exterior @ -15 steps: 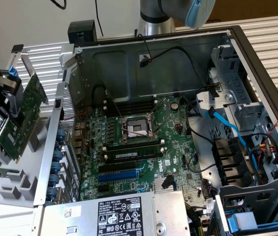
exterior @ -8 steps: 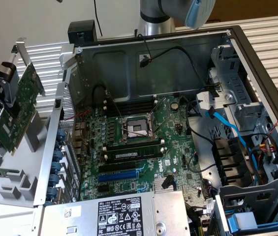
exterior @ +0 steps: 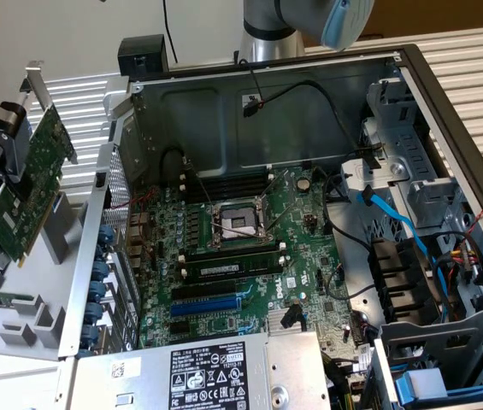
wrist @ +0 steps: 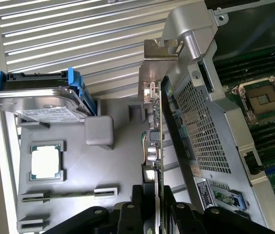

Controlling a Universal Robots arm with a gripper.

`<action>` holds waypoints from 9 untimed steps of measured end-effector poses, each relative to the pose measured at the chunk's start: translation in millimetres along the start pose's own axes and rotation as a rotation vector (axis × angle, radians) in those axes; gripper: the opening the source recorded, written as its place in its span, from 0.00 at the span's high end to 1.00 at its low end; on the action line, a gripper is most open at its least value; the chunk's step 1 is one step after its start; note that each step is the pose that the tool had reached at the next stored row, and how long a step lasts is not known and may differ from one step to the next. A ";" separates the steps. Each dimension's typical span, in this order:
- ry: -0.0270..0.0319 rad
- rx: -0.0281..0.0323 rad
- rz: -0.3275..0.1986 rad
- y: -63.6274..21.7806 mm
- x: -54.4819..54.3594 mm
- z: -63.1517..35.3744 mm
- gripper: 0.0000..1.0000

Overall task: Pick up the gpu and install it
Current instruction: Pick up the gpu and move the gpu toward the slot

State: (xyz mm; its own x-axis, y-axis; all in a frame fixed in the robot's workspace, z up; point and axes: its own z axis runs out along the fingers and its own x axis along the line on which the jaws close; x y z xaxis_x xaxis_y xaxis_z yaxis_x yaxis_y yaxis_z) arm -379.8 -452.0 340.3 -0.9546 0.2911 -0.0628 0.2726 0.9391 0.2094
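The gpu (exterior: 29, 184) is a green card with a silver end bracket (exterior: 38, 90). It hangs tilted in the air at the exterior view's left, above the grey parts tray (exterior: 19, 329) and just outside the open computer case. My gripper (exterior: 10, 154) is shut on it, with the black fingers clamping both faces. In the wrist view the gpu (wrist: 157, 141) appears edge-on, rising from between my gripper (wrist: 157, 202) fingers, its bracket (wrist: 157, 53) close to the case's perforated rear wall (wrist: 200, 126).
Inside the case, the motherboard (exterior: 241, 248) has an empty CPU socket (exterior: 234, 220), a memory stick (exterior: 228, 266) and a blue slot (exterior: 207, 305). Cables and drive bays (exterior: 429, 256) crowd the exterior view's right. The tray holds a hard drive (wrist: 40, 105) and a processor chip (wrist: 45, 161).
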 end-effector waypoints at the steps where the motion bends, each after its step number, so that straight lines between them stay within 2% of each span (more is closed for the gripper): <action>1: 0.0001 0.0001 0.000 0.0 0.0 -0.1 0.73; 9: -0.0006 0.0001 0.000 -0.2 0.5 -0.4 0.73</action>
State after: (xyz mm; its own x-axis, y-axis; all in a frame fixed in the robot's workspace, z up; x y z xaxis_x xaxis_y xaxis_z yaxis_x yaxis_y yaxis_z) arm -380.5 -452.1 340.6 -0.9546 0.2911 -0.0634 0.2725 0.9391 0.2093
